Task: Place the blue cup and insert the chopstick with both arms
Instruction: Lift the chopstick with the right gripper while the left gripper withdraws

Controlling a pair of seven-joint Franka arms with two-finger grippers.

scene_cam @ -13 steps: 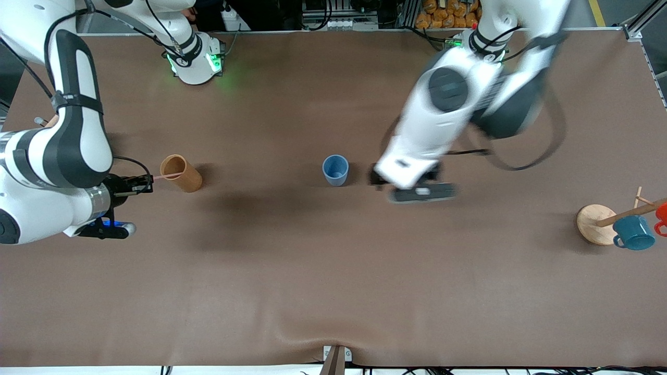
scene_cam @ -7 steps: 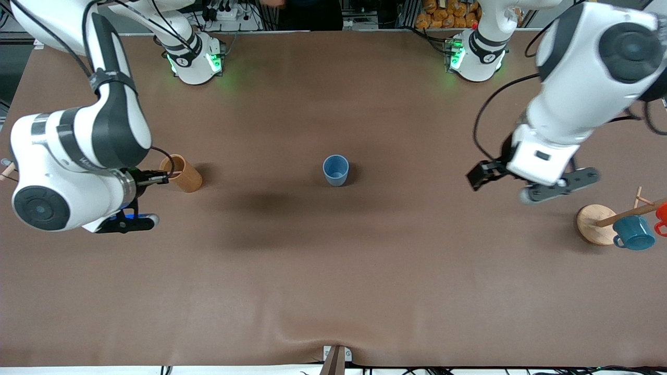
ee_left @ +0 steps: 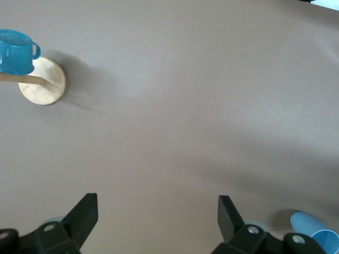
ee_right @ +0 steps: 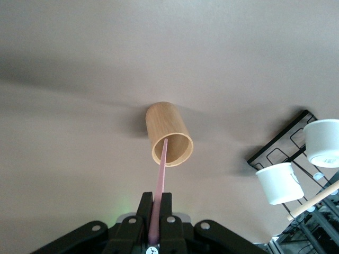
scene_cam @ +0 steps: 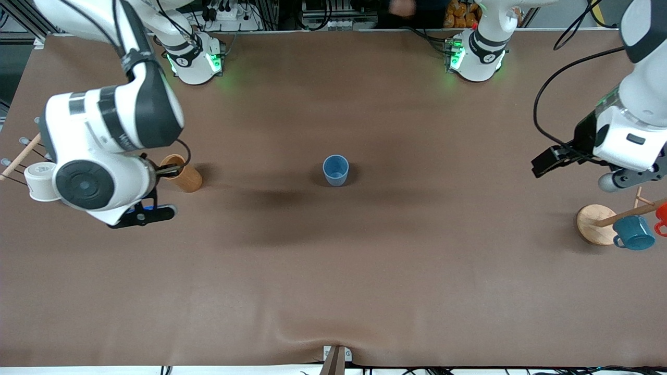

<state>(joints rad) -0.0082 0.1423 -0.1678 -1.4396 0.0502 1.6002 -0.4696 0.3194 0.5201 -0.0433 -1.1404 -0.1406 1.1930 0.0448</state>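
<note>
Fingers (ee_right: 165, 209) of the right gripper (ee_right: 155, 209) pinch the pink chopstick (ee_right: 159, 180), its tip above the brown cup's (scene_cam: 183, 174) mouth.
The blue cup (scene_cam: 335, 169) stands upright mid-table, well apart from both grippers. The left gripper (ee_left: 158, 217) hangs wide open, holding nothing, over bare table near the wooden mug stand (scene_cam: 595, 223) with its teal mug (scene_cam: 632, 233).

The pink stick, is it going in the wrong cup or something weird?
Nothing odd, no. The right gripper is shut on the chopstick, whose tip is above the brown cup's mouth, not the blue cup, which stands alone mid-table. The left gripper hangs open, holding nothing.
</note>
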